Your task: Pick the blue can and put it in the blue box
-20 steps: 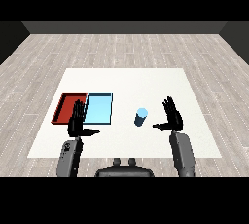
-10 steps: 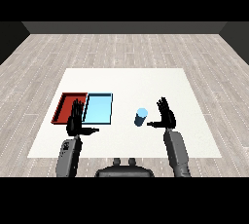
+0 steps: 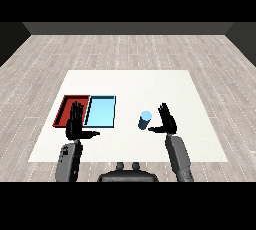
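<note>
Wood flooring surrounds the white table (image 3: pixel 130 81). Right hand (image 3: pixel 169 122), fingers spread straight, waits just beside the upright blue can (image 3: pixel 144 120) (thumb reaching toward it, probably lining up a grasp). Left hand (image 3: pixel 76 124), fingers straight too, hovers over the red tray (image 3: pixel 65 108), near the blue tray (image 3: pixel 101 112).

A red tray (image 3: pixel 66 110) lay near the left edge of the white counter (image 3: pixel 130 86), on a wood-plank floor (image 3: pixel 125 51).
</note>
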Robot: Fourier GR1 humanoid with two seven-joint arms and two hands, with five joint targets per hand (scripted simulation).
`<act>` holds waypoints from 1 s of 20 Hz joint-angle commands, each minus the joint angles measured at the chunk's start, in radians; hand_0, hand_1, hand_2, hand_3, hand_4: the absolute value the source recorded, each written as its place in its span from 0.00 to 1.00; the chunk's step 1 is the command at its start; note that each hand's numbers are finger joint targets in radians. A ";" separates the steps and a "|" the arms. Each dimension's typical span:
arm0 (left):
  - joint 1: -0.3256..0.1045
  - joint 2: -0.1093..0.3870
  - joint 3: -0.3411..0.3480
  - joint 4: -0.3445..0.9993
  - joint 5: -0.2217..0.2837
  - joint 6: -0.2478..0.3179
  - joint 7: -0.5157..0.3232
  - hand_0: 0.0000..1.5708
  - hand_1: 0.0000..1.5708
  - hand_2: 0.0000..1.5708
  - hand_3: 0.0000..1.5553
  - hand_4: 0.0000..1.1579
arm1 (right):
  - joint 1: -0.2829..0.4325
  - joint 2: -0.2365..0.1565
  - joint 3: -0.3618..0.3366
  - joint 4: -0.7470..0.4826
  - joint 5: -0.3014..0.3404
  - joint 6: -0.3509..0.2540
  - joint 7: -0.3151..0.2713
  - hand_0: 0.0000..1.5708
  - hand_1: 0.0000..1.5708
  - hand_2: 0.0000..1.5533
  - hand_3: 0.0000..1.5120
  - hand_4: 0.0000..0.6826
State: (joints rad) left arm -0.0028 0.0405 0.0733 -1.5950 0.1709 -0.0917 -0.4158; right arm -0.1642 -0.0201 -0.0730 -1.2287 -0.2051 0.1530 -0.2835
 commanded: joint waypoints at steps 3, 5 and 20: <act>0.027 -0.009 0.001 0.026 -0.016 0.000 -0.057 0.00 0.00 0.00 0.00 0.00 | -0.105 0.009 -0.021 0.182 0.014 -0.019 -0.061 0.00 0.00 0.00 0.00 0.00; -0.031 -0.006 -0.006 0.000 -0.010 0.019 0.012 0.00 0.00 0.00 0.00 0.00 | -0.089 -0.006 -0.024 0.196 -0.006 0.029 -0.089 0.00 0.00 0.00 0.00 0.00; 0.012 0.001 0.001 -0.018 0.007 -0.005 -0.003 0.00 0.00 0.00 0.00 0.00 | -0.160 0.020 0.075 0.303 -0.040 -0.039 -0.124 0.00 0.00 0.00 0.00 0.00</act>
State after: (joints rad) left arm 0.0035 0.0362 0.0720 -1.5857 0.1624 -0.0893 -0.4418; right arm -0.3110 -0.0071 -0.0143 -0.9421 -0.2329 0.1191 -0.4042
